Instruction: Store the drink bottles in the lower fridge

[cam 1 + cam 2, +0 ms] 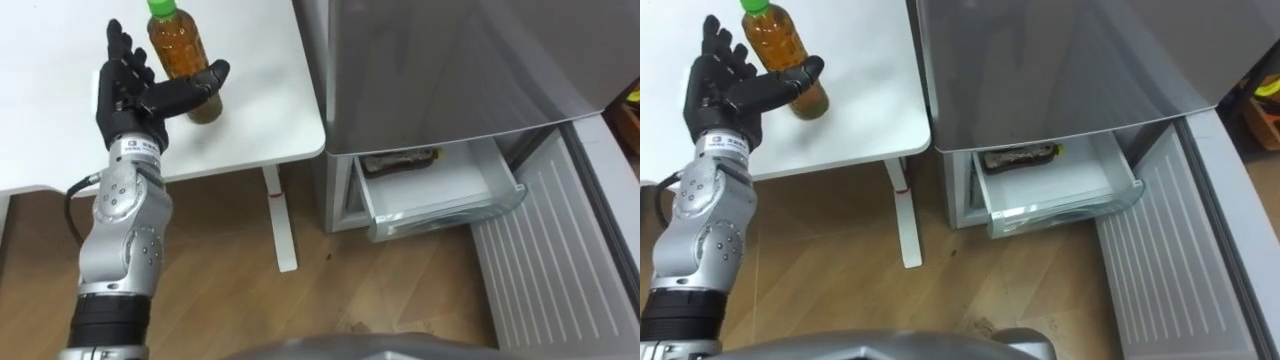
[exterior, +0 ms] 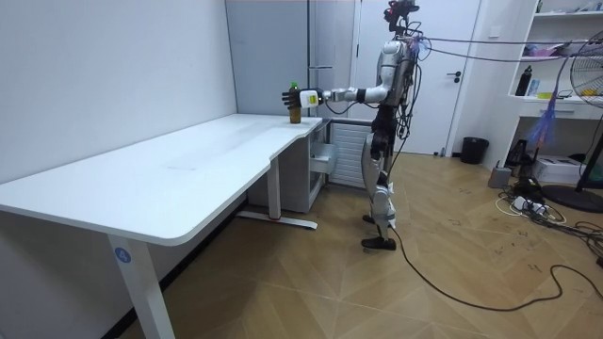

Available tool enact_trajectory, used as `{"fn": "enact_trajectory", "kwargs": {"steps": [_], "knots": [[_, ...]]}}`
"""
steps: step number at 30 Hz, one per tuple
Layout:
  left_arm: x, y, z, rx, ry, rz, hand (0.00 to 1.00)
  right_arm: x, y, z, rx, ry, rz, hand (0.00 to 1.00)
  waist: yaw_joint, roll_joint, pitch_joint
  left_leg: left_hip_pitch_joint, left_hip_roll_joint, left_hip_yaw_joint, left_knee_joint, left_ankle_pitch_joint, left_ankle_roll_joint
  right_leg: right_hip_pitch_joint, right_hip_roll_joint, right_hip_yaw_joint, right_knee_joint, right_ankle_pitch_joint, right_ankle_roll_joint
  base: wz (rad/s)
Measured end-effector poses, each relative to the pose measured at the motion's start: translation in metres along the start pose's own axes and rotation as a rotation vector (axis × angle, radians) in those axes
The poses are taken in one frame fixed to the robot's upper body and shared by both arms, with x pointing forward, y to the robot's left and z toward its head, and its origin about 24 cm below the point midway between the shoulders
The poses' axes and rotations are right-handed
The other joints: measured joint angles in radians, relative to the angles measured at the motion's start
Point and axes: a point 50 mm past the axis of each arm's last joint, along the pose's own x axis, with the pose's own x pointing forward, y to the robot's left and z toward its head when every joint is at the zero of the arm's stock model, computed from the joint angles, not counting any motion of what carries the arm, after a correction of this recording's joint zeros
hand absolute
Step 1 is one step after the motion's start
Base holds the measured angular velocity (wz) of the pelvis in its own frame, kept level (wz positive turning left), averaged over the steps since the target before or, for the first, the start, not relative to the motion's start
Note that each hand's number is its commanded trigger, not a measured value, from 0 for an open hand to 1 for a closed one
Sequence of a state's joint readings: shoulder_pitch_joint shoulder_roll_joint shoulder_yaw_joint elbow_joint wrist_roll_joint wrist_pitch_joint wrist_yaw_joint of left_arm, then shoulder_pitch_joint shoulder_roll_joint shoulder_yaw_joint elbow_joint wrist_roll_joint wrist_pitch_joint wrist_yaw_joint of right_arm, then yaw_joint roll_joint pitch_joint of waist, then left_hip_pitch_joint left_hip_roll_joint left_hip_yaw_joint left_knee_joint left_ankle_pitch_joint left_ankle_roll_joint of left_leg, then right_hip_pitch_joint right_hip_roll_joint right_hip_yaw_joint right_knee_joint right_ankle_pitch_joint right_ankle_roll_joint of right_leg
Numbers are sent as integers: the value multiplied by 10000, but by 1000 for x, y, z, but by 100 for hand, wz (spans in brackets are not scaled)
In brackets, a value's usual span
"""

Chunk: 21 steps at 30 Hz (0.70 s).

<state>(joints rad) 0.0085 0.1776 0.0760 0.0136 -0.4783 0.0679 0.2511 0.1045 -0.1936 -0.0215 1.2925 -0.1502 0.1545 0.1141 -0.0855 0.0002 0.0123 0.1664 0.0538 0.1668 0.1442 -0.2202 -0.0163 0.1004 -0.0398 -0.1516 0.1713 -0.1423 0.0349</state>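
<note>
Seen from the room, the long white tabletop point(image 2: 170, 179) lies nearest, bare along most of its length. At its far end, close to the corner, stands the upright bottle point(image 1: 180, 45), filled with amber drink and closed with a green cap point(image 1: 162, 8). It rests on the tabletop, near the edge that faces the fridge point(image 1: 450, 70).

The robot stands on the wooden floor point(image 1: 400, 290) just past that end of the tabletop, in front of the fridge, with its left arm held out level toward the bottle. The left hand point(image 1: 130, 100) is released. Its fingers point straight ahead beside the bottle on the robot's left, and its thumb reaches out across the lower front of the bottle. The bottle thus stands between thumb and fingers, but the hand is not curled round it. Whether the thumb touches the bottle cannot be told.

Below the tabletop's corner, a white leg point(image 1: 280, 220) runs down to the floor.

Further on, the grey fridge stands beside the tabletop's end. Its lower door point(image 1: 560, 270) is swung open to the robot's right, showing a ribbed white inner face. A clear-fronted drawer point(image 1: 450, 215) is pulled out from the lower compartment. A second bottle point(image 1: 400, 161) lies on its side at the back of this drawer, dark against the white floor of the drawer.
</note>
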Motion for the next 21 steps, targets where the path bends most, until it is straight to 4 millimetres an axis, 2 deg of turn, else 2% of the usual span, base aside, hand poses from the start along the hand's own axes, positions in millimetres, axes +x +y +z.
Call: {"fn": "enact_trajectory", "kwargs": {"steps": [6,12,14,17,21], "knots": [[1,0,-1,47,182,50,0,0,1,-10,-16,430,61,0,-35,68,-2,5,37,-1,17,-18,-30,1,38,16,1,1,-4,0],[9,-5,10,-15,-117,106,0,0,2,-16,23,864,134,0,-35,145,-10,-7,37,114,4,-18,-31,-81,52,138,4,22,-36,-6],[11,-5,13,23,-199,68,0,0,2,-17,12,933,158,0,-136,211,-19,22,37,129,-3,-18,-31,-59,54,151,11,24,-41,-2],[13,0,11,18,-102,295,0,0,3,-17,-26,930,300,0,-237,287,-51,84,38,194,-1,-18,-31,-41,54,162,34,24,-41,-3],[17,5,6,53,172,516,0,0,4,-21,12,1018,474,0,-234,284,-19,168,39,231,-20,-19,-29,-58,57,269,183,-16,-53,-7]]}}
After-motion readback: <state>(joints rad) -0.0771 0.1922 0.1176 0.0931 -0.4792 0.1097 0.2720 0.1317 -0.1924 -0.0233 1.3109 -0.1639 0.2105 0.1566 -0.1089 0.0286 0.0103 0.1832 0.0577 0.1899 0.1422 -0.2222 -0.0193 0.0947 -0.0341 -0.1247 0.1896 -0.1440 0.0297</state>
